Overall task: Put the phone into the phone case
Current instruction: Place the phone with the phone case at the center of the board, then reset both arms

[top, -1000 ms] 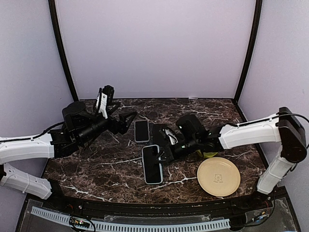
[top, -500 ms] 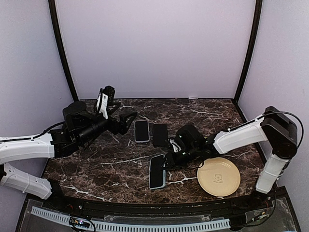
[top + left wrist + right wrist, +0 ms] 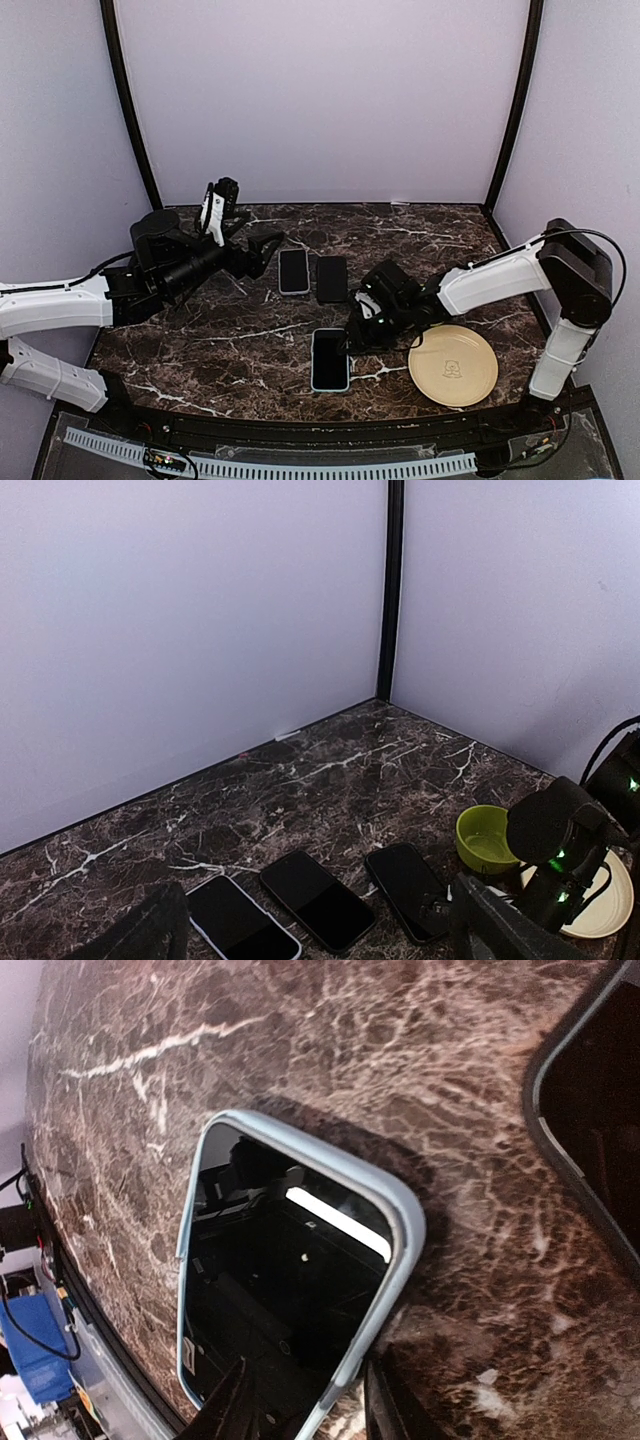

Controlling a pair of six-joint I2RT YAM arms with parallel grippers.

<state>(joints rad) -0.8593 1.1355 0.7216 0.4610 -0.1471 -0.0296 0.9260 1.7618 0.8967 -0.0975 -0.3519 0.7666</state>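
The phone appears seated in the light-blue phone case; the right gripper stands parted at its corner, the left gripper is wide open, and only withdrawal remains.

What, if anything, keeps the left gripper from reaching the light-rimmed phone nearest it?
Nothing visible, so likely yes: the left gripper hovers open just left of that phone, with only bare tabletop between them.
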